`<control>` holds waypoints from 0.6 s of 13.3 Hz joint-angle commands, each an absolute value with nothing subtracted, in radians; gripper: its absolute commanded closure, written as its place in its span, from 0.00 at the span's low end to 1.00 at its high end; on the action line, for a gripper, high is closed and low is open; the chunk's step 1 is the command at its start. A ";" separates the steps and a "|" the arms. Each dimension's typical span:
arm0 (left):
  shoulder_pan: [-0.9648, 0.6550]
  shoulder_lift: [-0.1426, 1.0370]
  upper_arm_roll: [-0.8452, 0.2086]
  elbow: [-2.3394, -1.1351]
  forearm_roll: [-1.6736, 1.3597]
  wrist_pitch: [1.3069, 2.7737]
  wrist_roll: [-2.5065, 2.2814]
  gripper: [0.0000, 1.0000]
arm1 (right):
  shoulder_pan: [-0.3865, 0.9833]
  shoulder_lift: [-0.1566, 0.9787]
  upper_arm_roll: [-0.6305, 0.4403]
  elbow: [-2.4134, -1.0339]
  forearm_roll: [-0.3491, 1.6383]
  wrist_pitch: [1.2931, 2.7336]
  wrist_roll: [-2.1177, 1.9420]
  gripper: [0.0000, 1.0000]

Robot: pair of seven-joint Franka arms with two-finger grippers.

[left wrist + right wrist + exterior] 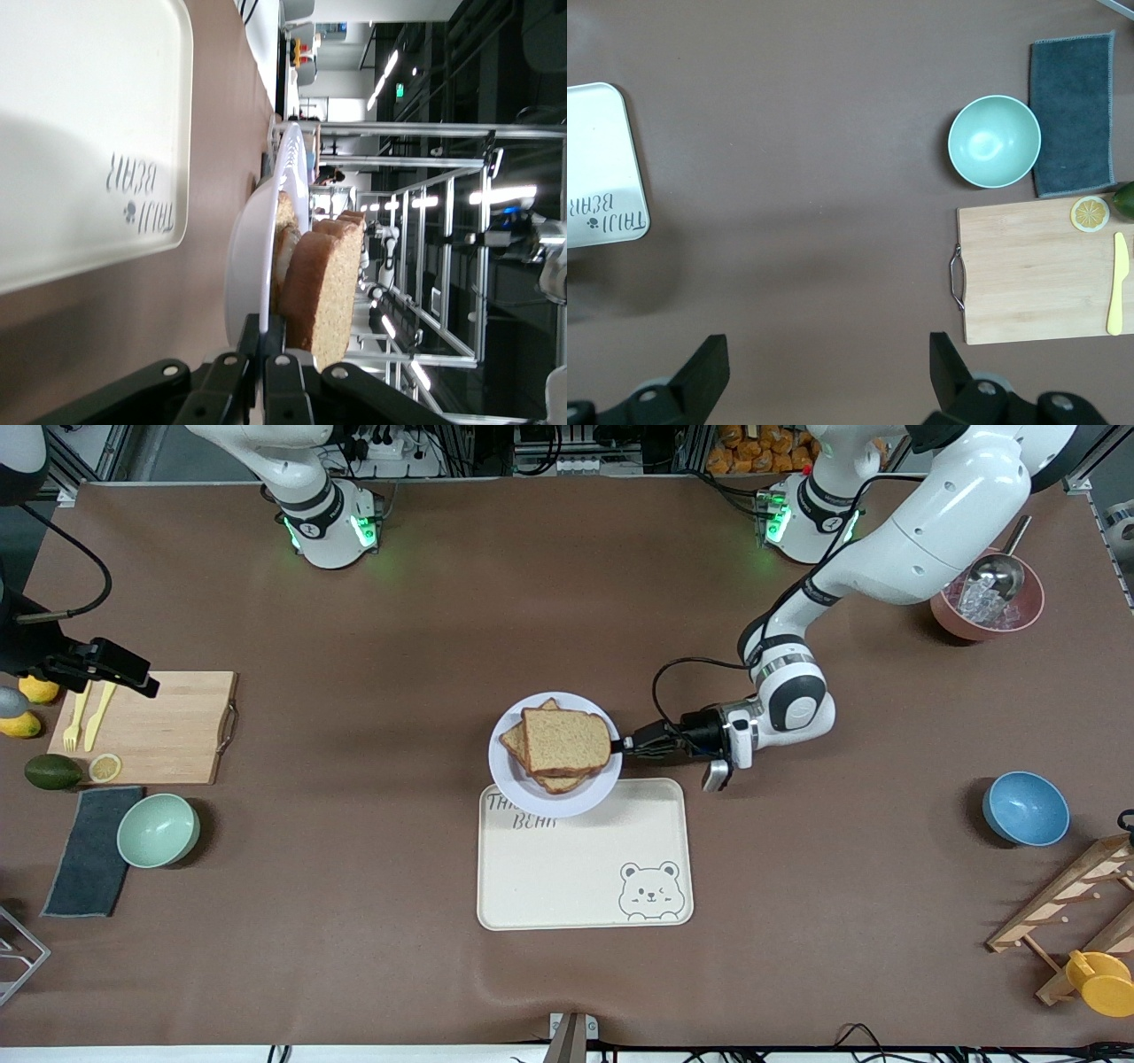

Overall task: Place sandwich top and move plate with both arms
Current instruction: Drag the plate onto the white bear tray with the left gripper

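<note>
The white-lavender plate (pixel 510 776) is held up above mid-table, and its edge nearer the camera overlaps the cream bear-printed tray (pixel 576 868). The sandwich top (pixel 565 740), a speckled brown slice, lies flat on the lower slices on the plate. My left gripper (pixel 621 745) comes in low from the left arm's end and is shut on the plate's rim. The left wrist view shows the thin rim (pixel 248 257) pinched between the fingers of the left gripper (pixel 275 341), with the sandwich top (pixel 332 283) just past them. My right gripper (pixel 115 669) hangs open over the wooden cutting board (pixel 151 726), and in its wrist view the right gripper (pixel 828 363) holds nothing.
A green bowl (pixel 158 830) and a dark cloth (pixel 89 850) lie near the board, with lemons and an avocado (pixel 51 771) beside it. A blue bowl (pixel 1025 808), a wooden rack (pixel 1081 903) and a pink bowl of ice (pixel 988 607) stand toward the left arm's end.
</note>
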State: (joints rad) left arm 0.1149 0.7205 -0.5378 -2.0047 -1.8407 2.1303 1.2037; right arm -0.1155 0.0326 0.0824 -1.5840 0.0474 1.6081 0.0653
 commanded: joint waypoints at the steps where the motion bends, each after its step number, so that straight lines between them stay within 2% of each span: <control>1: 0.140 0.710 -0.532 -1.970 -1.807 2.117 1.140 1.00 | -0.110 0.032 0.084 -1.585 0.035 1.609 0.067 0.00; 8: 0.109 0.776 -0.428 -1.858 -1.746 2.120 1.085 1.00 | -0.115 0.034 0.084 -1.583 0.037 1.611 0.067 0.00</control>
State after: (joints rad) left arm 0.1283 0.7372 -0.4499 -1.9214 -1.7882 2.1320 1.1150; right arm -0.1150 0.0330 0.0829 -1.5841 0.0474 1.6081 0.0653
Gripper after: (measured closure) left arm 0.960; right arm 0.000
